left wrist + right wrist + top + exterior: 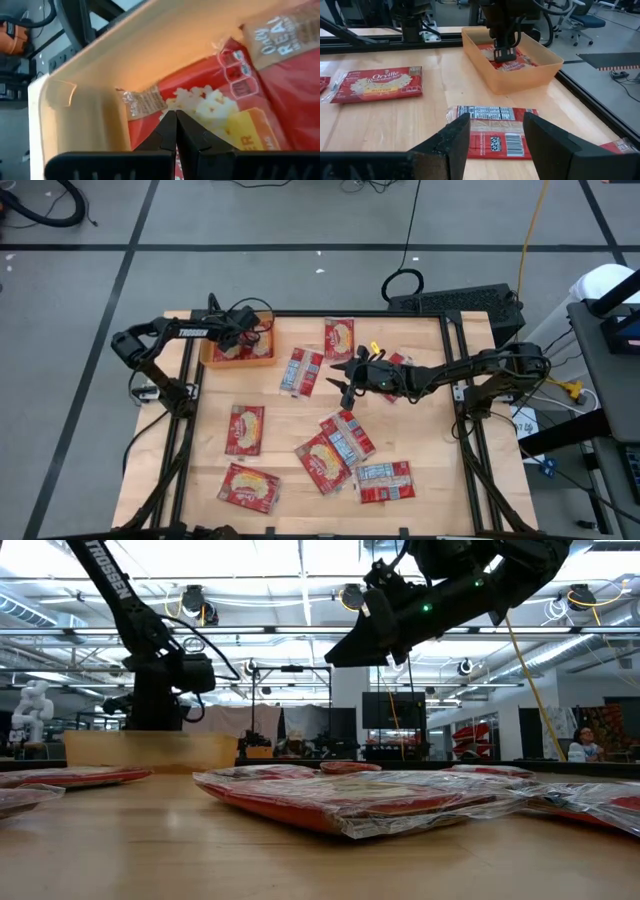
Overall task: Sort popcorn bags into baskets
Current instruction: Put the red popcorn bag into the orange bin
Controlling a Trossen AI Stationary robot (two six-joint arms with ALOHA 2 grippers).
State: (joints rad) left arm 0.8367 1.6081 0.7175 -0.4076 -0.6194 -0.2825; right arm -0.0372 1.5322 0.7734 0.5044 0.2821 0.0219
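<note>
Inside the orange bin (pixel 238 356) at the surface's far left corner, red popcorn bags (pixel 235 115) are lying flat, and the left gripper (pixel 176 131) is hanging right over them, fingers pressed together, probably pinching one. Just beside the bin, a bag (pixel 492 138) is lying back side up, with the right gripper (pixel 495 132) hovering above it, fingers apart. More bags (pixel 334 448) are sitting scattered across the wooden surface (pixel 290 420).

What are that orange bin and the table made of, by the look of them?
Bin: probably thin moulded plastic, its smooth walls glowing where light passes through. Table: seems pale wood or wood veneer, with visible grain and a slight sheen.
</note>
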